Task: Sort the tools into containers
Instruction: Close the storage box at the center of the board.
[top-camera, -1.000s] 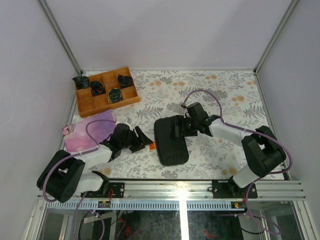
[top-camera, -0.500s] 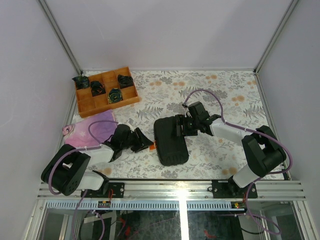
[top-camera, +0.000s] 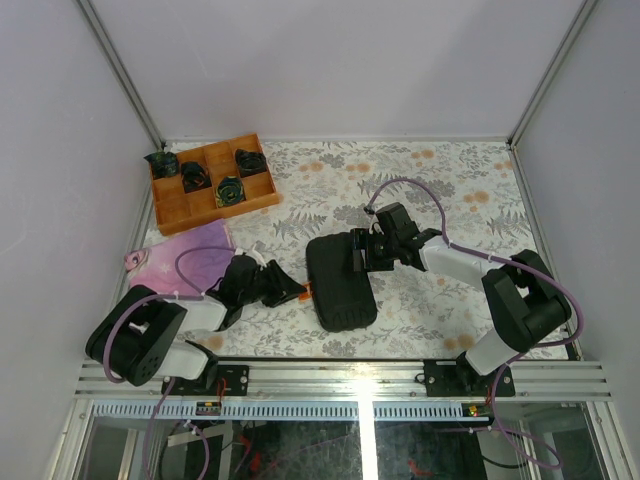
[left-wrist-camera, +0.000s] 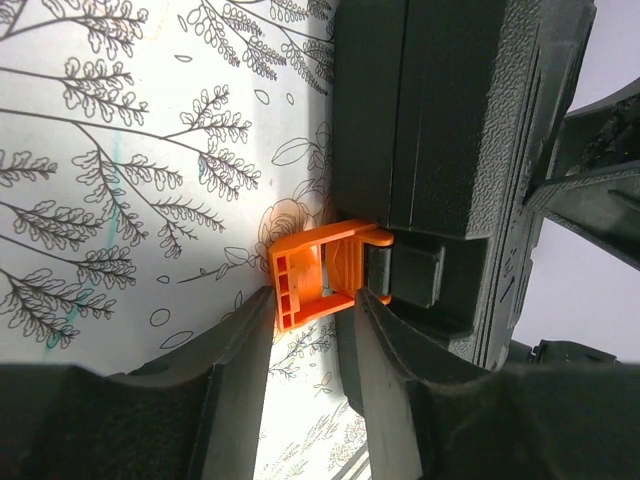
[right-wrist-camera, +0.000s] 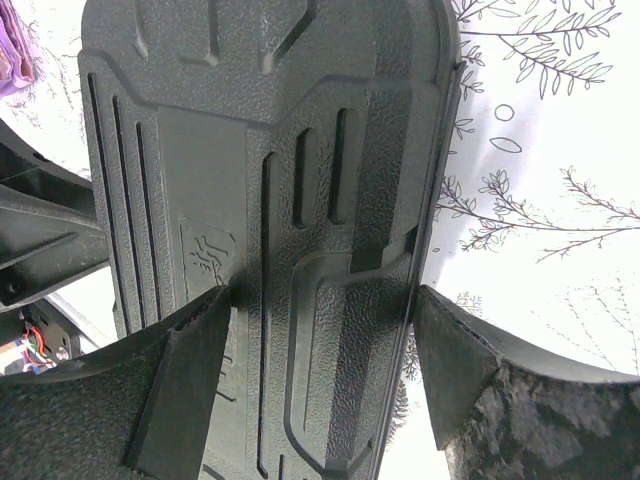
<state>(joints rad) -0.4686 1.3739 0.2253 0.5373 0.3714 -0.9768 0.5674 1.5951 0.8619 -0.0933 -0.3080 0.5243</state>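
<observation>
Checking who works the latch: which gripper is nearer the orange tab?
Left. The left gripper straddles the orange tab; the right gripper sits over the black case, farther away.

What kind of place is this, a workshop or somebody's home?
Probably a robot test booth, not a home: plain white walls enclose a small flower-patterned table, two black-and-white robot arms are bolted to a metal rail, and a black textured tool case lies between them.

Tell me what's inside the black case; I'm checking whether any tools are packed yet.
Nothing inside shows: the black case lies closed, only its moulded lid visible. The left gripper closes around its orange latch; the right gripper straddles the lid.
</observation>
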